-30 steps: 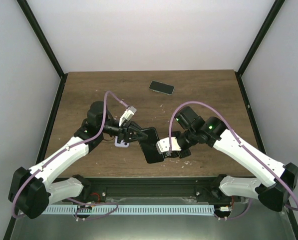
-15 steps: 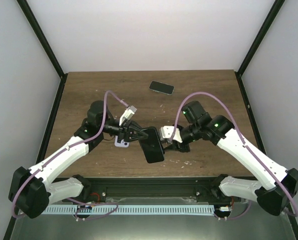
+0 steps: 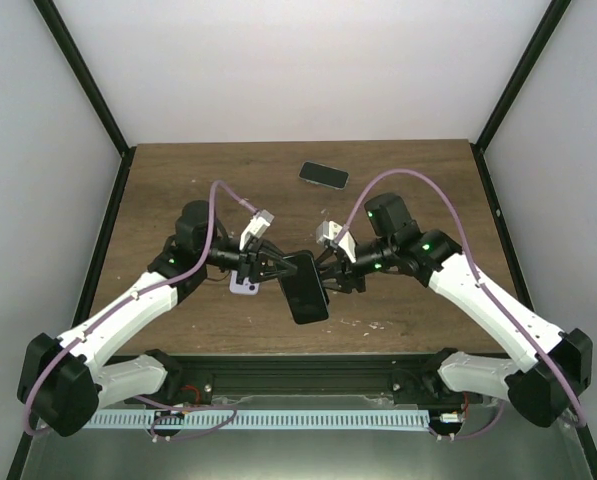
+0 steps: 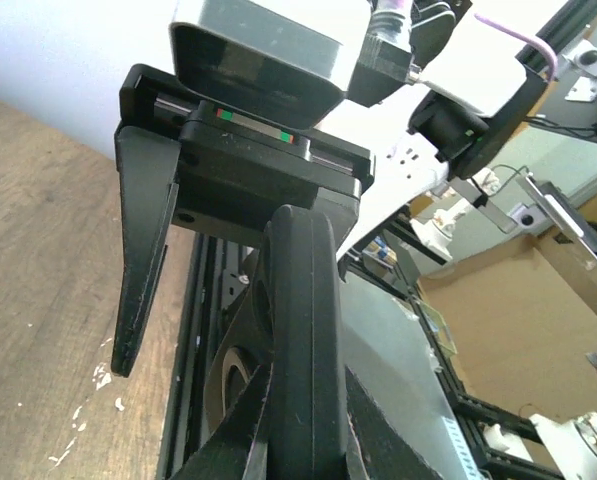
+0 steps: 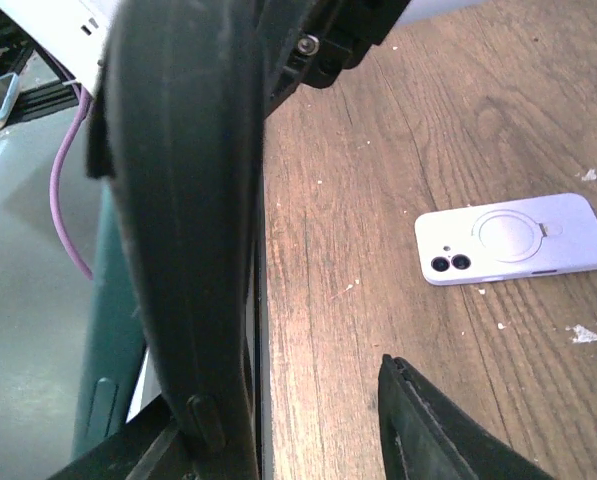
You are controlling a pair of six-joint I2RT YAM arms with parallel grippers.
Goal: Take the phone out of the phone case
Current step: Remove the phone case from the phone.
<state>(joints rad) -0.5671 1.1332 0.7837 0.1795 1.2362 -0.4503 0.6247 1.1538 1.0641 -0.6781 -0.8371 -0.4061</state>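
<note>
Top external view: my left gripper is clamped on the upper-left end of the black phone case, holding it over the front centre of the wooden table. My right gripper sits at the case's upper-right edge, jaws apart. A lavender phone case lies on the table beneath my left gripper. A dark-screened phone lies well apart near the far edge. Left wrist view: my left fingers pinch the black case edge-on, and one right finger hangs beside it without touching. I cannot tell whether a phone is seated inside. Right wrist view: the lavender case lies flat on the wood, back up, camera openings showing.
</note>
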